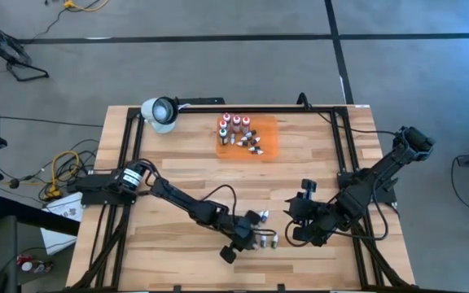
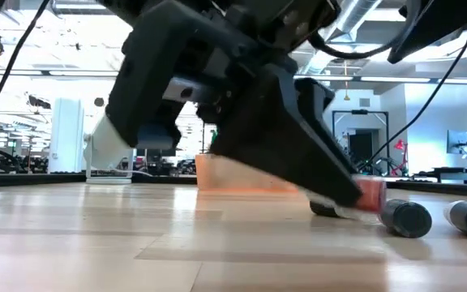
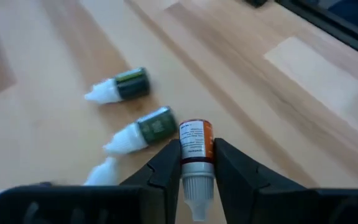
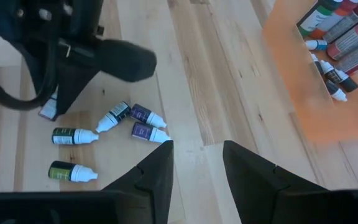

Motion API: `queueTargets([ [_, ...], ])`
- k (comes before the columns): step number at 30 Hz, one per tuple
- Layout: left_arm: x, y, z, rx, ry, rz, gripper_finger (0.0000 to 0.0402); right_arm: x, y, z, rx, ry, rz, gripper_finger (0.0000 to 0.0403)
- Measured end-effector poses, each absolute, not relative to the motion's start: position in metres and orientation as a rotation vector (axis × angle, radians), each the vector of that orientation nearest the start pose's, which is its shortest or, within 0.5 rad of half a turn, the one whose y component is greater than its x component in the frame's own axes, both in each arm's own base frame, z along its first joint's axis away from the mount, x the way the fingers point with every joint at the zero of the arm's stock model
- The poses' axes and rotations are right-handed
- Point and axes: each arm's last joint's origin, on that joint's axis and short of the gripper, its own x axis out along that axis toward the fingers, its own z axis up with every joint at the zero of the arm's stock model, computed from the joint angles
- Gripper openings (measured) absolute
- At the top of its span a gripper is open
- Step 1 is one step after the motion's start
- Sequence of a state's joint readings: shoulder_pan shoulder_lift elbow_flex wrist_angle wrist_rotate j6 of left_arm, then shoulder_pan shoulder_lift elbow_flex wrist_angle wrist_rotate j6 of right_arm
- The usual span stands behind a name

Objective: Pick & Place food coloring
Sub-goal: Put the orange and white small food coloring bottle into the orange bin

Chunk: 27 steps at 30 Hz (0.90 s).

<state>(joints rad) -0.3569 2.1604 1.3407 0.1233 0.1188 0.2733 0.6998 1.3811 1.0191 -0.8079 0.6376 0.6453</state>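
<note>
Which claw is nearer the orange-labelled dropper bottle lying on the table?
Left. The left claw is shut on the orange-labelled dropper bottle, gripping it at the neck. The right claw hangs empty over bare wood, off to the side.

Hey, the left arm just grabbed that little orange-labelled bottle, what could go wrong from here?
The left gripper pinches the small orange-labelled dropper bottle near its neck, so it may swivel or slip when lifted. Two green-labelled dropper bottles lie loose right beside it and might get knocked and roll across the wooden table.
</note>
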Motion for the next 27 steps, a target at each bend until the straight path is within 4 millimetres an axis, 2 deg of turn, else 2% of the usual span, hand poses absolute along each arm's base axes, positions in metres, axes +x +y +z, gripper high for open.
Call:
queueTargets([
  [11,0.407,-0.151,0.149,0.441,0.762,-0.379,0.0077,0.207,0.152,0.248,-0.125,0.868,-0.234,0.0131],
  [20,0.393,-0.133,0.184,0.656,0.811,-0.021,0.0077,0.207,0.152,0.248,-0.125,0.868,-0.234,0.0131],
  [24,0.395,-0.119,0.189,0.807,0.820,0.189,0.0078,0.207,0.152,0.248,-0.125,0.868,-0.234,0.0131],
  [27,0.399,-0.104,0.190,0.858,0.837,0.264,0.0078,0.207,0.152,0.248,-0.125,0.868,-0.234,0.0131],
])
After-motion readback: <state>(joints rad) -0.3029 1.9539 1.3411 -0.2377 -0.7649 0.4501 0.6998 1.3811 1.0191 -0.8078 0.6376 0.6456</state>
